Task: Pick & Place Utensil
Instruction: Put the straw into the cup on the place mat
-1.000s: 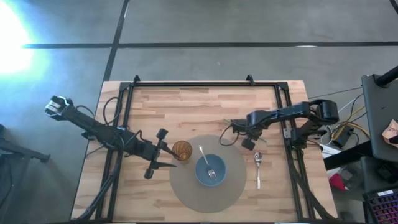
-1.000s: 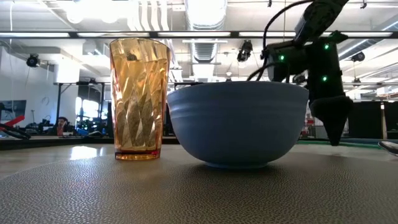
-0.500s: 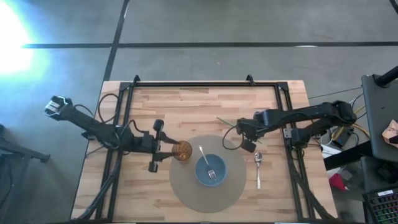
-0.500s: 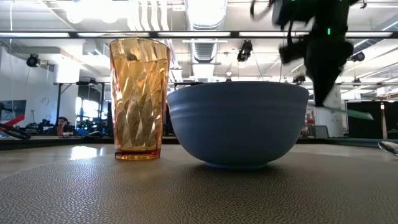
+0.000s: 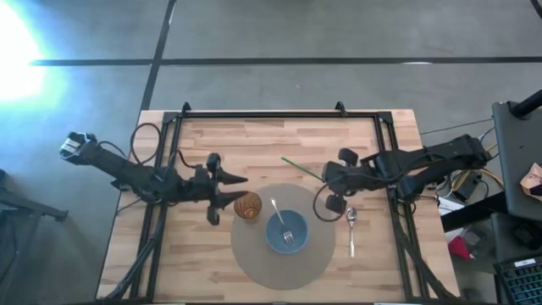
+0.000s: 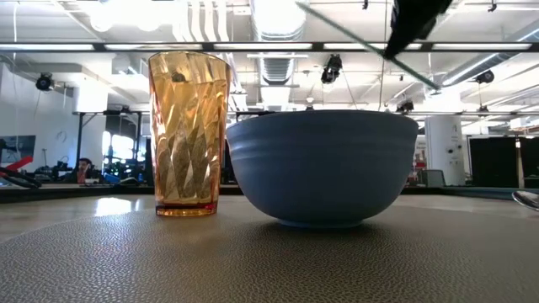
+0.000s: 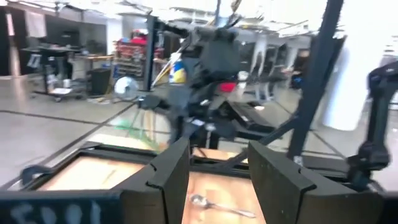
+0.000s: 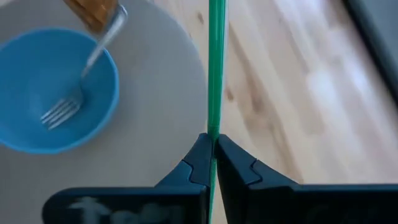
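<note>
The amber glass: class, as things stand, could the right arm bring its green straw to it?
Probably yes. The right gripper is shut on the green straw above the table, and the amber glass stands open-topped on the mat; only the left gripper, open beside it, crowds the approach.

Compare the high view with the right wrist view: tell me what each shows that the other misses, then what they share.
Only the high view shows the left gripper open beside the amber glass, the spoon on the bare wood right of the mat, and the whole table.

Only the right wrist view shows the right gripper shut on the thin green straw close up, fingers pinching its lower part.

Both show the blue bowl with the fork in it, on the round grey mat, and the green straw raised over the wood.
</note>
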Motion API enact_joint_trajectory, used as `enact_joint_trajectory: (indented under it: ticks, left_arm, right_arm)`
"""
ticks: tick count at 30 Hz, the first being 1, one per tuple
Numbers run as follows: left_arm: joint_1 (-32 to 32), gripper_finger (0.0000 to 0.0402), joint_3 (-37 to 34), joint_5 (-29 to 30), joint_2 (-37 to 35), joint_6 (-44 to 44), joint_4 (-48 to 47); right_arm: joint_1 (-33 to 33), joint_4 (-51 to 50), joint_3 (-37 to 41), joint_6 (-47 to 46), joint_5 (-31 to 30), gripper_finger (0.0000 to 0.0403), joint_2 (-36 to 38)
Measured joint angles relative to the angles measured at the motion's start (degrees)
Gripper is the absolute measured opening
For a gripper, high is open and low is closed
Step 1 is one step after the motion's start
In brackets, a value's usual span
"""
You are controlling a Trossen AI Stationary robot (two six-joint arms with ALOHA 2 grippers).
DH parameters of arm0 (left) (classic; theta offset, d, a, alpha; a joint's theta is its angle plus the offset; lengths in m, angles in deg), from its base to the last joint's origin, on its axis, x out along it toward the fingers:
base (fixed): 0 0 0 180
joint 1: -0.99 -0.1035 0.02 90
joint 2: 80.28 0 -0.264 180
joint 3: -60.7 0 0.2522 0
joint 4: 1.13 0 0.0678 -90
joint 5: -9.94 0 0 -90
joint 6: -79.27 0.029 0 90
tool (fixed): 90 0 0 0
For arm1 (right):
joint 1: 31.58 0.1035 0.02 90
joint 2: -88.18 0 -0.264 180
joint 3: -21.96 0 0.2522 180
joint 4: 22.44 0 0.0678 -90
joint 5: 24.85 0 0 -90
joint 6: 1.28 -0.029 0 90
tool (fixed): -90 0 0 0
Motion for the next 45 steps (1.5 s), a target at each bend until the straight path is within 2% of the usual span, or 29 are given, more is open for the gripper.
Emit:
enact_joint_trajectory:
  ticks: [10,22,25,40,45]
  left_arm:
    - [-5.7,0.0167,5.8,0.8,0.0,-4.1,-14.4]
    - [-11.2,0.0167,13.2,0.8,0.0,-8.8,-31.4]
    - [-12.0,0.0167,14.3,0.8,0.0,-8.8,-32.5]
    - [-16.2,0.0167,14.4,0.4,0.0,-11.0,-33.8]
    - [-18.0,0.0167,14.4,-2.1,0.8,-11.8,-33.8]
  right_arm:
    - [1.4,-1.0,-6.1,11.1,-7.4,0.0011,-4.2]
    - [1.5,-1.5,-6.9,26.1,-13.5,0.0011,-7.9]
    - [1.8,-1.5,-6.9,30.2,-15.9,0.0011,-8.0]
    - [2.8,-1.1,-6.9,54.7,-37.8,0.0011,-10.7]
    - [2.8,-0.7,-6.9,59.5,-42.7,0.0011,-13.0]
